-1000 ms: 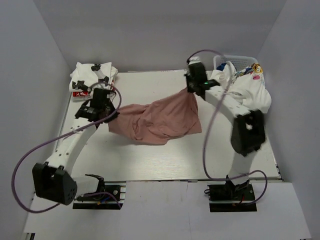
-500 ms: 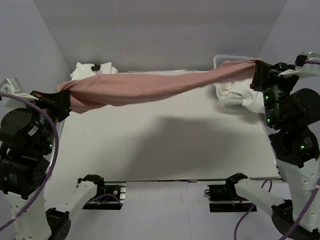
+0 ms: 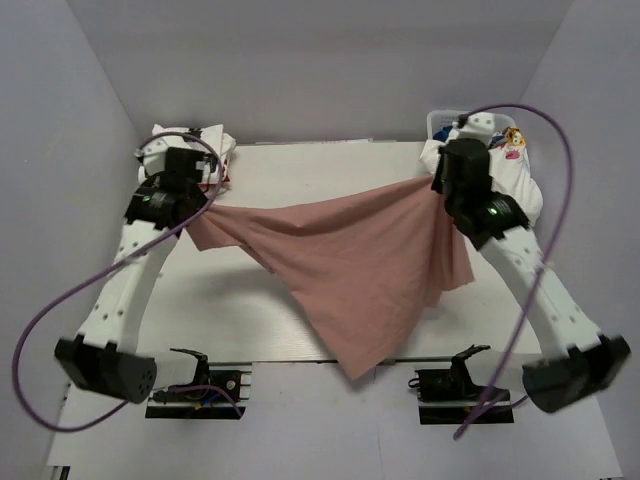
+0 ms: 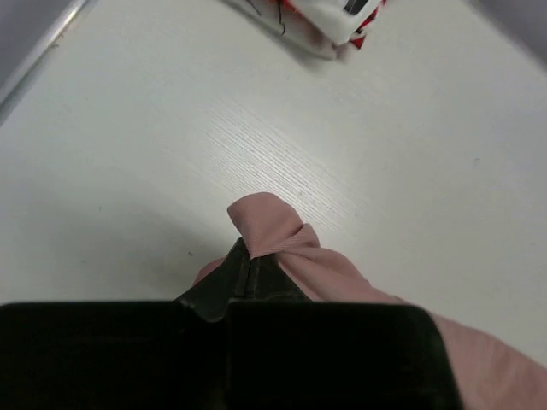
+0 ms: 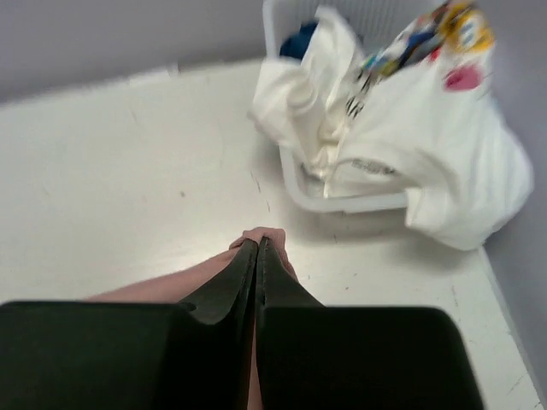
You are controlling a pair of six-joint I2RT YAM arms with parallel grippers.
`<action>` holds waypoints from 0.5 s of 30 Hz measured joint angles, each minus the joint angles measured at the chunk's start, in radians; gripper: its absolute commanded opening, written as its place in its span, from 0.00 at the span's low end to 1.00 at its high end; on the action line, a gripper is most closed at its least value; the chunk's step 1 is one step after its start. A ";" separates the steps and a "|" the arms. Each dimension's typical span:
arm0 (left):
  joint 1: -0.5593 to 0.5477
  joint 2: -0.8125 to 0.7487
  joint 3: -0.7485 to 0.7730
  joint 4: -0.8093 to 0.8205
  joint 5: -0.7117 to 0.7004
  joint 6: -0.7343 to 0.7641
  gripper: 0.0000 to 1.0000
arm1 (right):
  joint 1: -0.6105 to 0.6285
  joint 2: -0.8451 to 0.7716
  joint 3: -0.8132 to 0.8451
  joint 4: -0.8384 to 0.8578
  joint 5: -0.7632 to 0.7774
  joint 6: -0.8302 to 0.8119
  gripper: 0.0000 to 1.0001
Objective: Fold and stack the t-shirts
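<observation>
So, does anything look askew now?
The dusty-pink cotton t-shirt, pinched by left gripper and right gripper, hangs lopsided, one corner drooping toward the table's near edge. White t-shirts spill over the white plastic basket's rim.

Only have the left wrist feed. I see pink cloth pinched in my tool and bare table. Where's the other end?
Observer: The right tool is shut on the opposite corner of the pink t-shirt, which hangs spread between it and the left tool.
Operator: Is it off the table?
Observer: The top edge is lifted. The middle droops to a point over the near edge of the table, and I cannot tell whether the tip touches.
Operator: What else is waiting?
Observer: A white basket at the far right corner holds white tees with cartoon print and a blue piece.
</observation>
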 measured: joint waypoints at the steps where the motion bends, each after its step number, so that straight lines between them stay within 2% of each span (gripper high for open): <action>1: 0.002 0.038 -0.035 0.024 0.001 -0.006 0.00 | -0.006 0.055 -0.010 0.013 -0.014 -0.001 0.00; 4: 0.010 0.132 -0.145 0.089 0.017 -0.015 0.00 | -0.024 0.238 -0.015 0.055 -0.084 -0.016 0.00; 5: 0.014 0.163 -0.174 0.107 0.024 -0.017 0.01 | -0.029 0.303 -0.011 0.069 -0.105 -0.021 0.04; 6: 0.018 0.196 -0.191 0.116 0.029 -0.020 0.10 | -0.031 0.361 0.005 0.065 -0.117 -0.025 0.12; 7: 0.024 0.233 -0.201 0.122 0.032 -0.026 0.58 | -0.033 0.432 0.037 0.052 -0.129 -0.029 0.21; 8: 0.029 0.267 -0.208 0.130 0.034 -0.029 0.87 | -0.032 0.491 0.067 0.039 -0.142 -0.032 0.56; 9: 0.034 0.299 -0.208 0.129 0.034 -0.032 1.00 | -0.032 0.542 0.101 0.022 -0.150 -0.039 0.90; 12: 0.046 0.360 -0.206 0.126 0.032 -0.049 1.00 | -0.026 0.592 0.136 -0.010 -0.198 -0.068 0.90; 15: 0.055 0.355 -0.206 0.122 0.033 -0.052 1.00 | -0.004 0.528 0.108 -0.017 -0.243 -0.071 0.90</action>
